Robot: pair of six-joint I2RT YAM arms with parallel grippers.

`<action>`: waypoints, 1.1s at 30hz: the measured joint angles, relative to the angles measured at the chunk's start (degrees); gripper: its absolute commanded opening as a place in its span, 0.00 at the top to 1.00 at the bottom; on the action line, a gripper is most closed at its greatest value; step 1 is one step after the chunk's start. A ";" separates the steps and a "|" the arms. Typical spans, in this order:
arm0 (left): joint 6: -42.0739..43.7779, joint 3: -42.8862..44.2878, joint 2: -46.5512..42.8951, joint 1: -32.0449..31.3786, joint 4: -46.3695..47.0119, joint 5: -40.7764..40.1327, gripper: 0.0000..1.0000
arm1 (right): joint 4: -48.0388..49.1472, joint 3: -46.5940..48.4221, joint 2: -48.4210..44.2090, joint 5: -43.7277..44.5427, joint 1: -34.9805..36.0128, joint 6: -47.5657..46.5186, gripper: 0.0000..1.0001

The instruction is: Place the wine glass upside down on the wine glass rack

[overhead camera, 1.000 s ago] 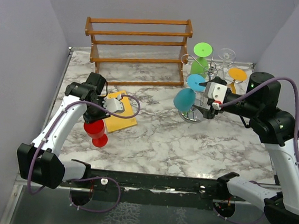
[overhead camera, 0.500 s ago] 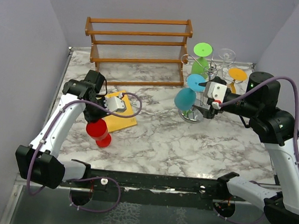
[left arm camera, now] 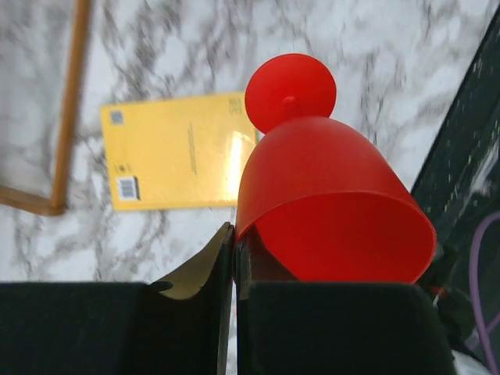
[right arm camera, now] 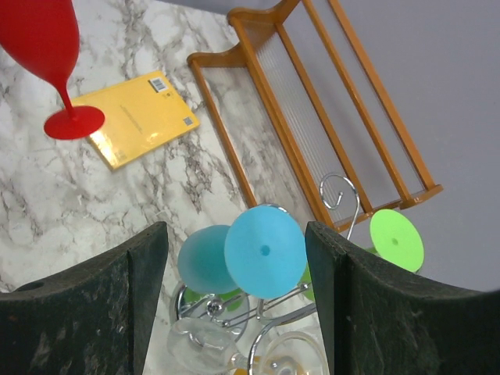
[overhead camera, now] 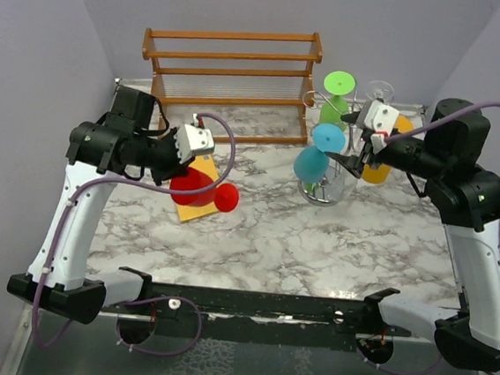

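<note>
My left gripper (left arm camera: pixel 233 250) is pinched shut on the rim of the red wine glass (left arm camera: pixel 328 195), which hangs tilted over bare marble table (overhead camera: pixel 263 233). The wine glass rack (overhead camera: pixel 320 194) stands at three o'clock, and my right gripper (overhead camera: pixel 351 164) gapes empty beside it.

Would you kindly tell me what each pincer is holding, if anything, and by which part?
The left pincer grips the red plastic wine glass by the rim of its bowl; the right pincer is open, holding nothing.

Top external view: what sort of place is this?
Likely a staged robot test cell, not a home: plain grey walls box in a marble-look table holding props like the wine glass rack and wooden shelf rack.
</note>
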 measured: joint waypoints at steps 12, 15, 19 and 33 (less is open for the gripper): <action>-32.09 14.40 3.10 0.00 30.84 8.00 1.00 | 5.57 18.27 17.03 3.50 -0.09 16.96 0.33; -42.86 16.20 5.40 -0.02 41.11 9.16 1.00 | 7.41 20.59 19.96 5.18 -0.09 21.84 0.34; -54.25 17.73 8.31 -0.02 51.28 9.64 1.00 | 10.16 21.09 22.32 6.62 -0.09 28.52 0.35; -69.88 19.06 12.76 -0.02 62.66 9.40 1.00 | 19.54 15.39 22.91 11.63 -0.09 40.22 0.47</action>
